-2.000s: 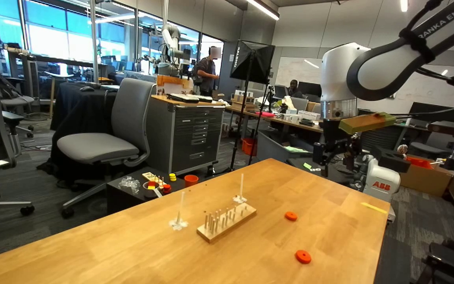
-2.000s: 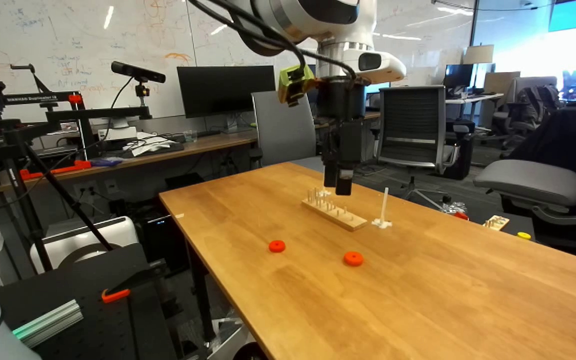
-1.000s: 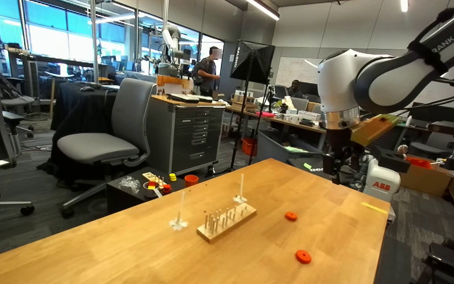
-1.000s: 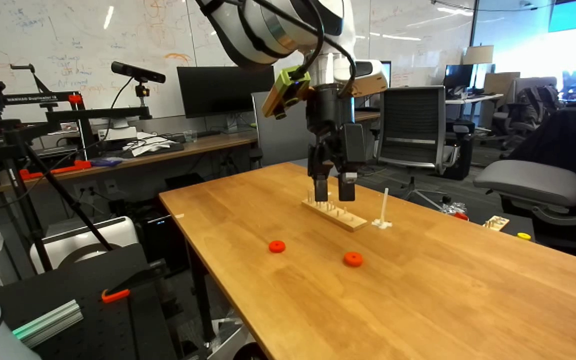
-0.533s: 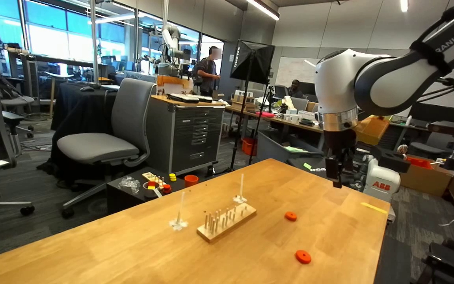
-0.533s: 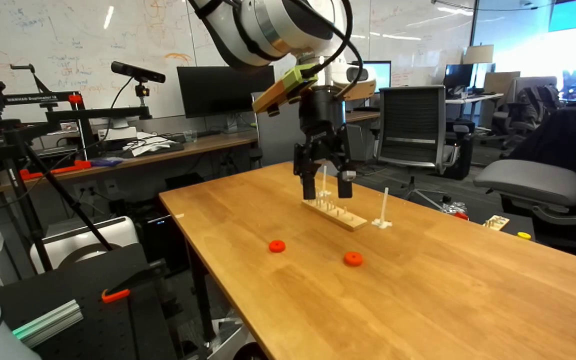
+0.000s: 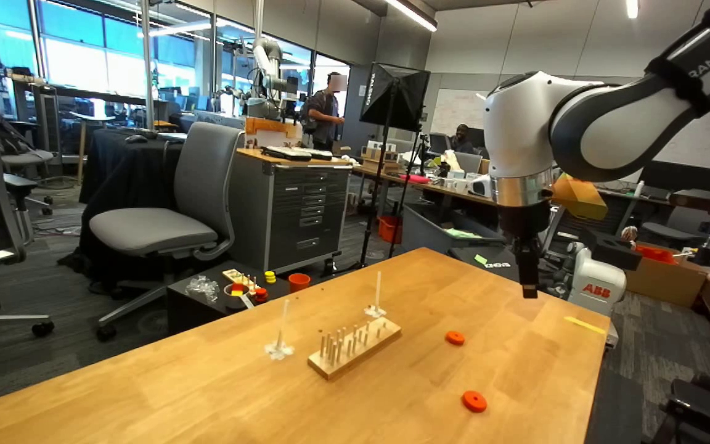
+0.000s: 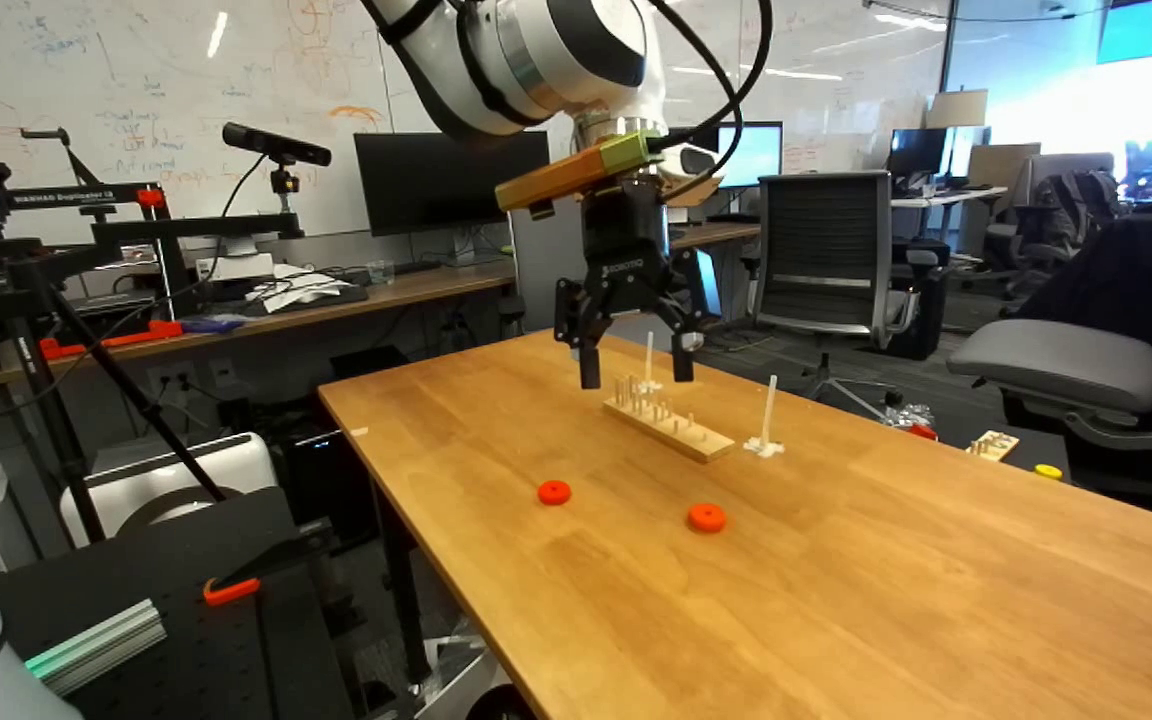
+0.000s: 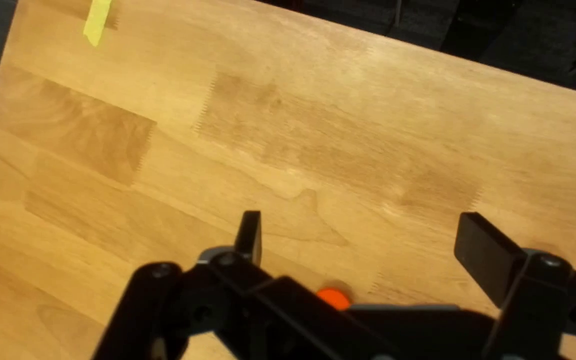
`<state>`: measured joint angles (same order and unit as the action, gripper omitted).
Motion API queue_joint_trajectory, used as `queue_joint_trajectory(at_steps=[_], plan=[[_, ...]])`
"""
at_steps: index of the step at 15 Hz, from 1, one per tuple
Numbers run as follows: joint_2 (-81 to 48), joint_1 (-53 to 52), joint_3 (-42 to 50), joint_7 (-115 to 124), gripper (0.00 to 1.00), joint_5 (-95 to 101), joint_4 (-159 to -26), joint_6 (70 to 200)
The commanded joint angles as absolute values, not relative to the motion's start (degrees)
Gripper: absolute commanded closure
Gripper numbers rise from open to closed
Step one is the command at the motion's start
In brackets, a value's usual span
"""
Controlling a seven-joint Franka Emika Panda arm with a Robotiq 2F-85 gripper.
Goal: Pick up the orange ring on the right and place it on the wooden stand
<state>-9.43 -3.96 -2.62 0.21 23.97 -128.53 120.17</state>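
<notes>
Two flat orange rings that look alike lie on the table. One orange ring [image 7: 455, 338] is off the stand's short-peg end; it also shows in an exterior view [image 8: 707, 517]. The second orange ring [image 7: 474, 401] lies apart from it and shows in an exterior view [image 8: 554, 492]. The wooden stand [image 7: 361, 353] bears upright pegs and no ring; it also shows in an exterior view [image 8: 676, 432]. My gripper [image 8: 636, 370] is wide open, empty, above the table. In the wrist view, an orange ring [image 9: 335, 298] is partly hidden behind the gripper [image 9: 360, 220]; I cannot tell which.
Two thin white posts [image 7: 281, 333] [image 7: 378, 296] stand taped to the table [image 7: 207, 394] near the stand. Yellow tape [image 7: 584, 325] marks a table corner. A white ABB arm [image 7: 598, 283] is beyond the table's edge. A low black box with several small items sits past the far edge.
My gripper has moved left in an exterior view. The wrist has turned, so its fingers now show spread apart there. The rings and the stand have not moved.
</notes>
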Motion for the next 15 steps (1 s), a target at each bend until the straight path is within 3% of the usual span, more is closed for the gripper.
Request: queue_joint_trajectory(at_steps=[1, 15], plan=[[-9.55, -4.22, -2.64, -0.53, 0.00, 23.89, -128.41, 119.78], [-10.39, -2.48, -5.40, -17.68, 0.00, 1.32, -129.54, 131.25]])
